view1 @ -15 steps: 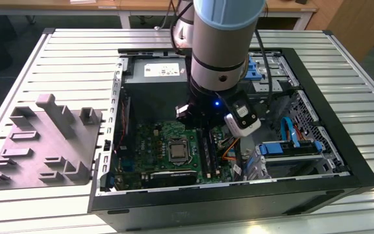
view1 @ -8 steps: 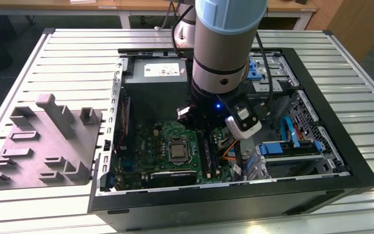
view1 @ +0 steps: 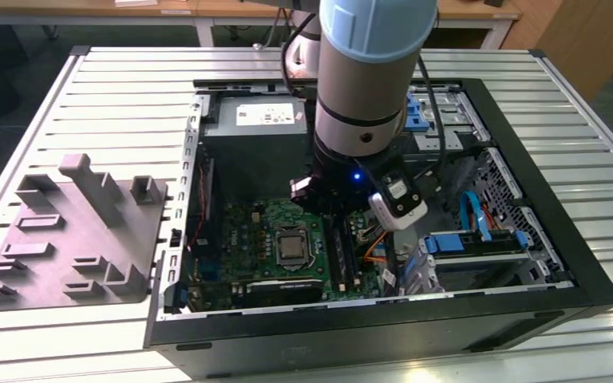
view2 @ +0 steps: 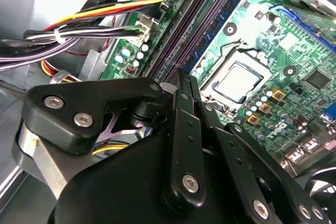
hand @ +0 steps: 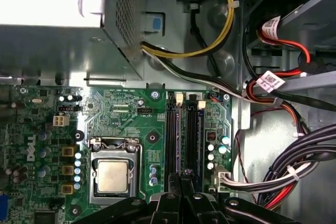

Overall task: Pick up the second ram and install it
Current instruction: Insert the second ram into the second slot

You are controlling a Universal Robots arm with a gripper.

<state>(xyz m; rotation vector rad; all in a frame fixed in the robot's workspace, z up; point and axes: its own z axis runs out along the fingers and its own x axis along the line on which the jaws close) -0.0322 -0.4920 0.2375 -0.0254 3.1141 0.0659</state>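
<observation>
Exterior view: arm (view1: pixel 365 96) down inside open case (view1: pixel 594 287), over green motherboard (view1: pixel 248 231). Second wrist view: gripper (view2: pixel 185 80) fingers (view2: pixel 178 103) pressed together, ram (view2: pixel 219 22) seated edge-up among memory slots (view2: pixel 181 35) just beyond. First wrist view: fingertips (hand: pixel 181 184) above those slots (hand: pixel 175 135).

A grey moulded rack (view1: pixel 61 247) lies on the slatted table (view1: pixel 125 104) beside the open computer case (view1: pixel 392 323).

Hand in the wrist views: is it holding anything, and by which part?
Nothing seems held: the hand is shut above the memory slots, with nothing showing between its fingers.
</observation>
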